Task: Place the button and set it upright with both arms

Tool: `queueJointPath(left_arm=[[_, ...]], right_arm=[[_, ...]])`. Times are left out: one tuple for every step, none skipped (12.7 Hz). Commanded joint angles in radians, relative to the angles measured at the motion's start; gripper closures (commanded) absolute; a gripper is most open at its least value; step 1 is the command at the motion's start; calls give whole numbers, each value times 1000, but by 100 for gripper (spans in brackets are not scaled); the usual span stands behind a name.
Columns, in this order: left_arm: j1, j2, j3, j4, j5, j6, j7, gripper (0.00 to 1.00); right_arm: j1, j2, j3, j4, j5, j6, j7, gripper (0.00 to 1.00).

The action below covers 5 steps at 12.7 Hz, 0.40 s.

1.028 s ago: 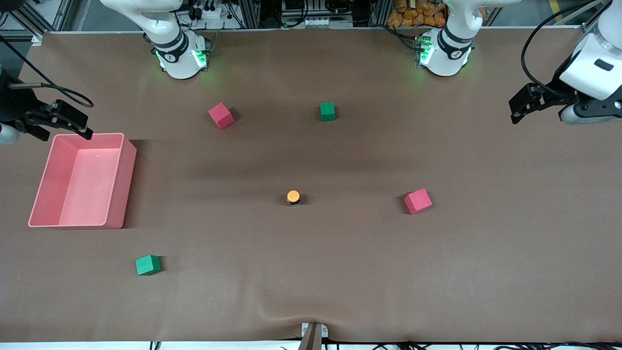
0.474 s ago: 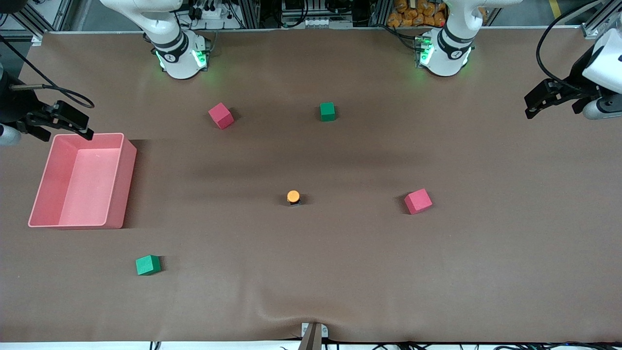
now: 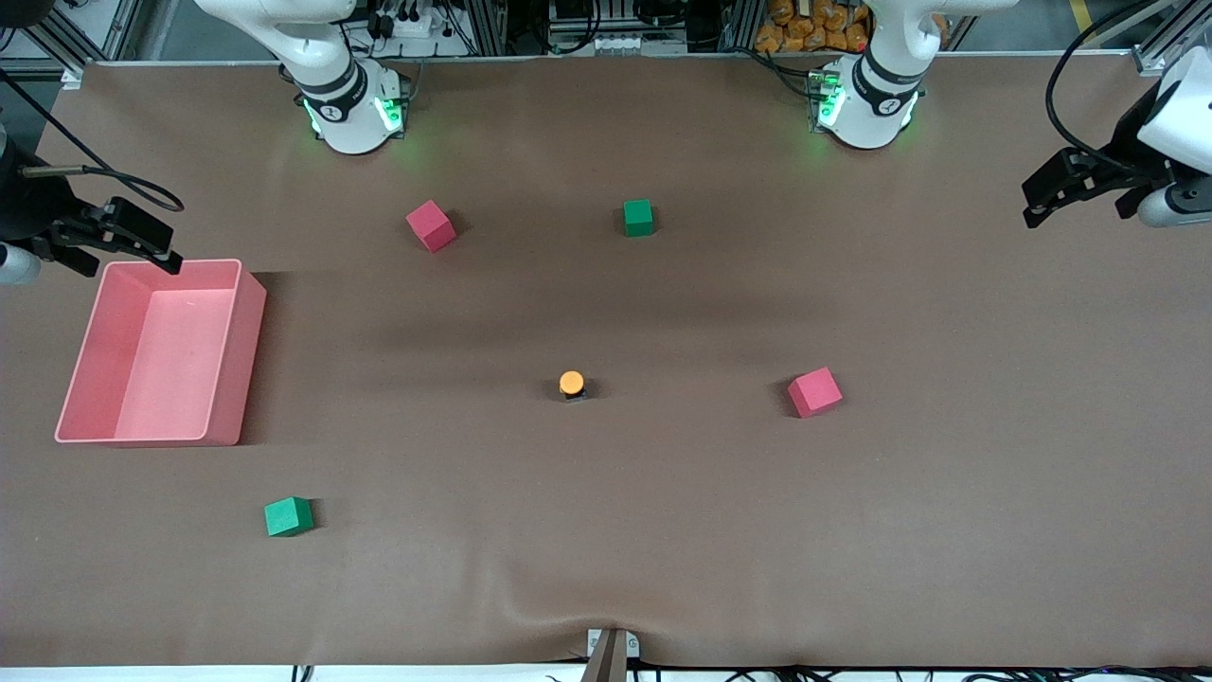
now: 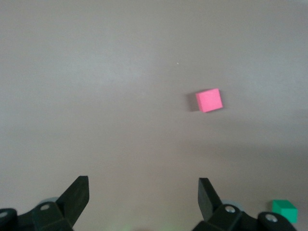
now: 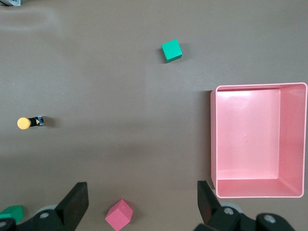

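Button [image 3: 571,384] is standing upright near the middle of the table [image 3: 606,568], orange cap up on its black body, with neither gripper touching it. Taking the button as the centre of a clock in the front view, a red cube [image 3: 814,392] is lying at three o'clock, a green cube [image 3: 638,217] at about one, another red cube [image 3: 431,225] at about eleven, and a second green cube [image 3: 288,516] at about eight. A pink bin [image 3: 248,350] is sitting at nine o'clock toward the right arm's end, holding nothing.

The right gripper [image 3: 142,242] is hanging over the bin's corner, fingers spread and holding nothing. The left gripper [image 3: 1042,201] is hovering over bare table at the left arm's end, fingers likewise spread and holding nothing.
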Motion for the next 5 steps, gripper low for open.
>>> queueJointPath(left_arm=[[-8,8,10,25,-34,-32,24,0],[-9,8,7,25,-32,-32,24,0],[-9,6,5,25,-34,-32,24,0],[-9,6,2,25,-34,-32,24,0],[-11,6,4,25,-34,-32,24,0]], right_arm=[[-27,-24,14,-21,17,4,-16,0],[-27,-24,14,-21,17,6,-16,0],[-27,-24,14,-21,15,6,-16,0],[-27,-22,14,-21,17,7,-16,0],[-27,-24,14,-21,17,7,-16,0]])
